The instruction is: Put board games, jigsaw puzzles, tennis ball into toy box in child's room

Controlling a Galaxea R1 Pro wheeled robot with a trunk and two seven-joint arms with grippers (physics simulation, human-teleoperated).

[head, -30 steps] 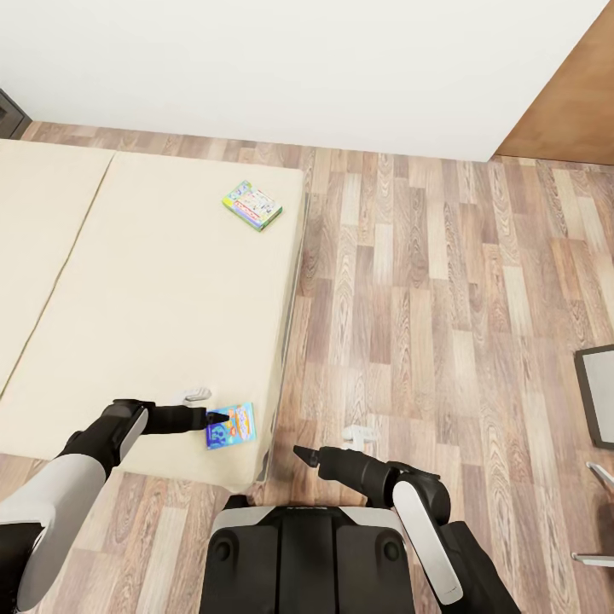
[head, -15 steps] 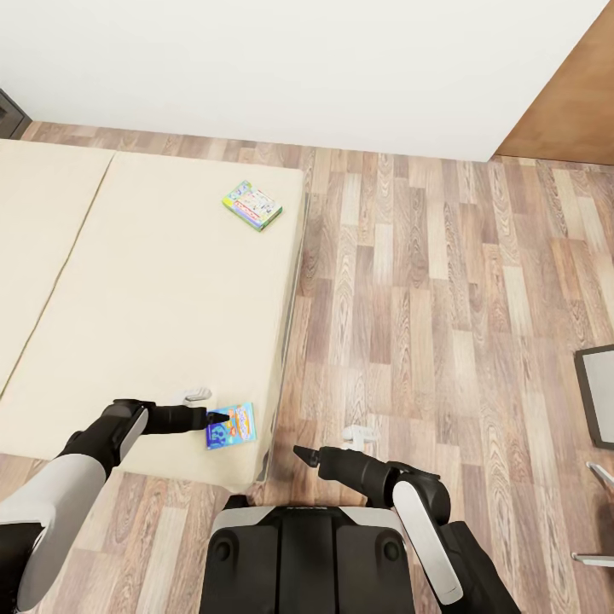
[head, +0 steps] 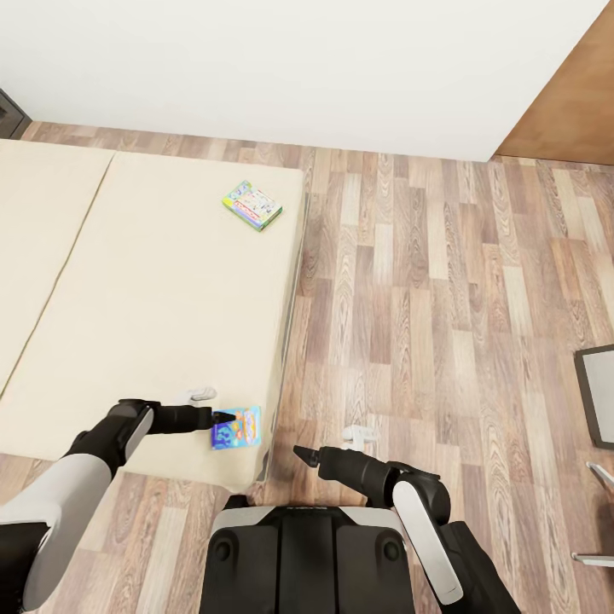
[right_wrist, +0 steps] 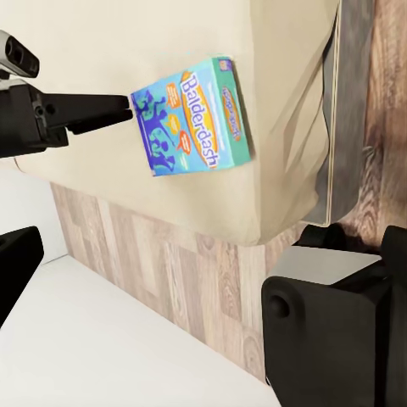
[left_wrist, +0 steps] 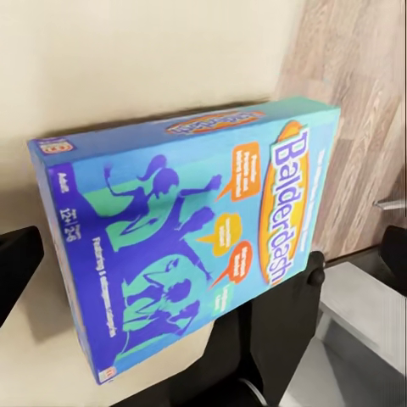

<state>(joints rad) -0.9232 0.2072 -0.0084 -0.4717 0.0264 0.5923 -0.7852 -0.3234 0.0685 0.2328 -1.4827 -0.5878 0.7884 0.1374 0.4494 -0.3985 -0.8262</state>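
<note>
Reaching with my left gripper toward the blue board game, I have its fingers right at the box's near short end, which lies flat by the corner of the bed closest to me. From the right wrist view the dark fingers look drawn into a single point against the box's edge; whether they pinch it or only touch it I cannot tell. The left wrist view has the lid close up, one dark finger at each side of the view.

To do this well, I judge I should get one finger beneath the thin box and one on top, then close gently and lift straight up, since the box sits close to the mattress edge and a push could slide it onto the floor.

My right gripper hangs over the floor beside the bed, its fingers apart, holding nothing. The pastel board game waits near the bed's far corner.
</note>
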